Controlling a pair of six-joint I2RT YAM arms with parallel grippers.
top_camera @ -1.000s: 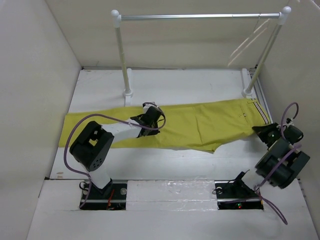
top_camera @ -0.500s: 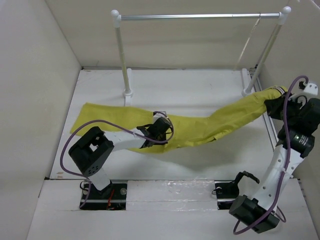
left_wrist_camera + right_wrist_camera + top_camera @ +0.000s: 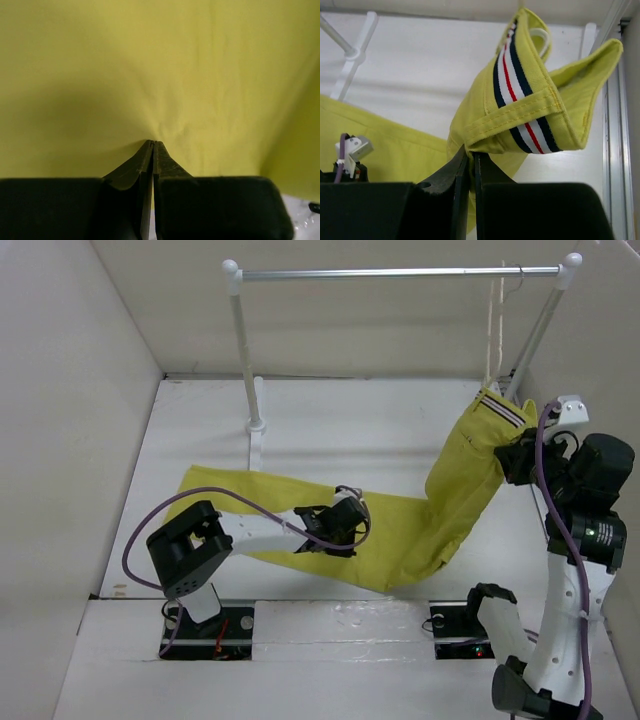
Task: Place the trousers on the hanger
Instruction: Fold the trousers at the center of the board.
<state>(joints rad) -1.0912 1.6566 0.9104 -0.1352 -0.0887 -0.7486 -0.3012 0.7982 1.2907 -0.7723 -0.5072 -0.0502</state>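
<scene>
trousers: one pair, mustard yellow (image 3: 420,530). The legs lie flat across the middle of the table (image 3: 350,420), from left of centre over to the near right. There the cloth bends upward, so the waist end is up in the air on the right side.
waistband: folded over, with the striped tab (image 3: 520,100) facing the right wrist camera. It's off the table and lower than the rail (image 3: 400,273).
hanger: just one (image 3: 492,330), thin and cream, hanging off the rail near its right end and seen edge-on from above. Its bottom lines up just over the waistband in the top view; can't tell if they touch.
left gripper: (image 3: 152,145) jaws pressed together, pinching a pucker of trouser leg down by the table, roughly mid-length.
right gripper: (image 3: 470,150) jaws clamped on the lower edge of the folded waistband, holding it up.
edges: the left wall (image 3: 60,390) and right wall (image 3: 620,360) box the table in. The right arm stands close to the right wall, pretty tight there. The far edge of the legs sits just beside the foot of the left post (image 3: 243,350). The raised waist is near the right post (image 3: 535,340).
open room: white table shows between the legs and the back wall (image 3: 380,330), plus a narrower strip along the near edge.
counts: 1 trousers, 1 hanger, 1 rail, 2 posts, 2 arms, 2 grippers, both on cloth.
</scene>
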